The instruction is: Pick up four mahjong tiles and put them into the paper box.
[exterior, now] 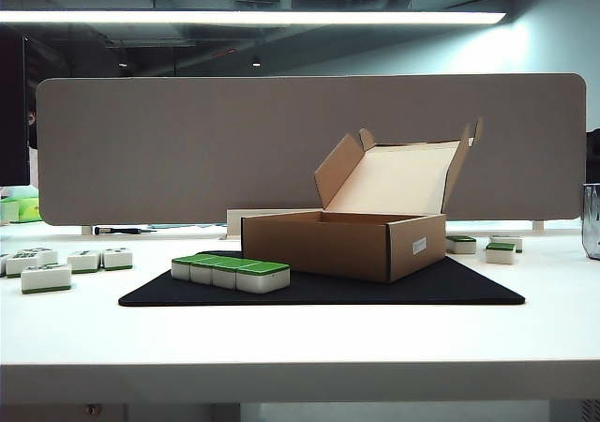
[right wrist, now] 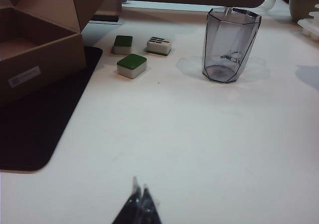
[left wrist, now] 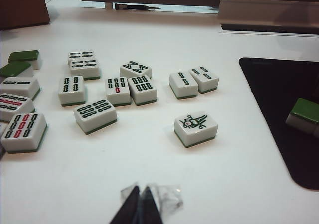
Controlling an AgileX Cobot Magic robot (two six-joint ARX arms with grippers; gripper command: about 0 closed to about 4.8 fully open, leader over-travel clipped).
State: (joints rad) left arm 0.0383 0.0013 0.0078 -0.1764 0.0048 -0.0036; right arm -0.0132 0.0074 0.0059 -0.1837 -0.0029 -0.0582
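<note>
Grippers sit nearest: left gripper (left wrist: 141, 196) and right gripper (right wrist: 140, 196), each with fingertips pressed together, holding nothing, over bare white table (exterior: 300, 338). Farther on, four green-backed mahjong tiles (exterior: 231, 273) line the black mat (exterior: 375, 289). Just beyond stands the paper box (exterior: 342, 244), lid raised.

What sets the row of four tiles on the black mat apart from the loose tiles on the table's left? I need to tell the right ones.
The row of four tiles lies green backs up, touching side by side on the black mat; the loose tiles lie scattered, mostly marked faces up, on the white table. Both look alike in size and shape.
</note>
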